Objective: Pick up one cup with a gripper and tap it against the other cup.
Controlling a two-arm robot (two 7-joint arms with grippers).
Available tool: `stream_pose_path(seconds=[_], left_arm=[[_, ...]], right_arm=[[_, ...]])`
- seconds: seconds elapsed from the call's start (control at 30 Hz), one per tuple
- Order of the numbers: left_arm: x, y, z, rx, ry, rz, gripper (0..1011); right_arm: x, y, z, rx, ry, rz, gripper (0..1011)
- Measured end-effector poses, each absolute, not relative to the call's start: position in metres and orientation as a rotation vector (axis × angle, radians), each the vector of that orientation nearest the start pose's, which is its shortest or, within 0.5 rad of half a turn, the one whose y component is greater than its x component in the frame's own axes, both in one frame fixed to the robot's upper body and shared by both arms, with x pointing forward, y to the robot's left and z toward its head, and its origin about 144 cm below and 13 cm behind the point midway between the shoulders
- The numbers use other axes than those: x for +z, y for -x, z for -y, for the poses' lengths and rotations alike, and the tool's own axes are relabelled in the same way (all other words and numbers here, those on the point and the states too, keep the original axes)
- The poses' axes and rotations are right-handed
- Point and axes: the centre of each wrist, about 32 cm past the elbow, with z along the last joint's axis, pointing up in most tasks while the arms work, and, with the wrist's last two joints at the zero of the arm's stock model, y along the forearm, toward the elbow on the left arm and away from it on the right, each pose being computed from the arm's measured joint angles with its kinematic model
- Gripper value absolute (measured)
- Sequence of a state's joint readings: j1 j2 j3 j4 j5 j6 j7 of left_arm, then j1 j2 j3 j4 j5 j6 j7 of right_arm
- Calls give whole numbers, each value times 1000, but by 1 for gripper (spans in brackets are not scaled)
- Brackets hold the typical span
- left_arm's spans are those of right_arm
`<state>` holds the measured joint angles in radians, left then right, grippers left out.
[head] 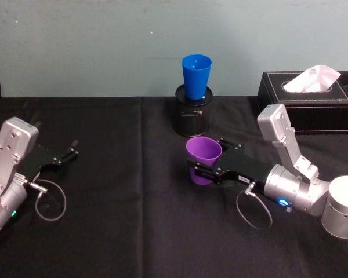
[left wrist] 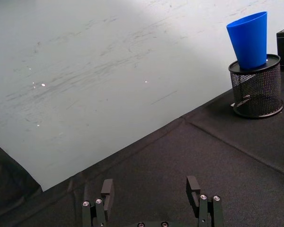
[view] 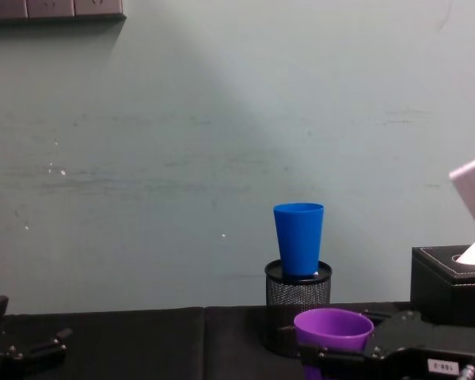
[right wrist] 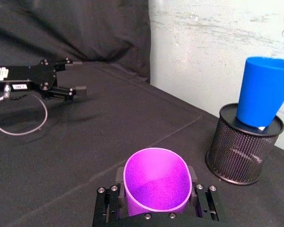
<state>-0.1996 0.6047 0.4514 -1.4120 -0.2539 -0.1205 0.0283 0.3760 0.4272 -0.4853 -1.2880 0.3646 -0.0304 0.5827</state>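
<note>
My right gripper [head: 202, 171] had its flat fingers closed around the purple cup [head: 203, 155], one to each side of the wall below the rim, with the cup upright and its mouth open to the ceiling. I judged that low side hold sensible, since it left the rim and upper wall bare for the tap. The cup was empty; it sat near the middle of the black table [head: 127, 231], and I could not tell whether its base was touching the cloth. The blue cup [head: 196, 77] stood farther back toward the wall, its narrow base on top of the upturned black mesh pen holder [head: 192, 116] — raised, so I reckoned a lift would be needed before any contact. I saw nothing inside it. My left gripper [head: 69, 152] rested idle at the table's left side, fingers spread apart, holding nothing
</note>
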Motion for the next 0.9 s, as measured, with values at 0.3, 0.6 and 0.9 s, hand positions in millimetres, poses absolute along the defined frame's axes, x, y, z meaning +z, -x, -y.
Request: stream_pose_path(seconds=[0.3,0.6,0.9], left_arm=[[1140,-489,-310,1248,-304,285,1000],[1140,-489,-310,1248,-304,285,1000],[1140,-489,-310,1248,-304,285,1000]], right_arm=[[1148,-544,254,-669,197,42,733],[1144,-545,254,-674,204,25,733],[1141,-545,255,-679,210,4,733]])
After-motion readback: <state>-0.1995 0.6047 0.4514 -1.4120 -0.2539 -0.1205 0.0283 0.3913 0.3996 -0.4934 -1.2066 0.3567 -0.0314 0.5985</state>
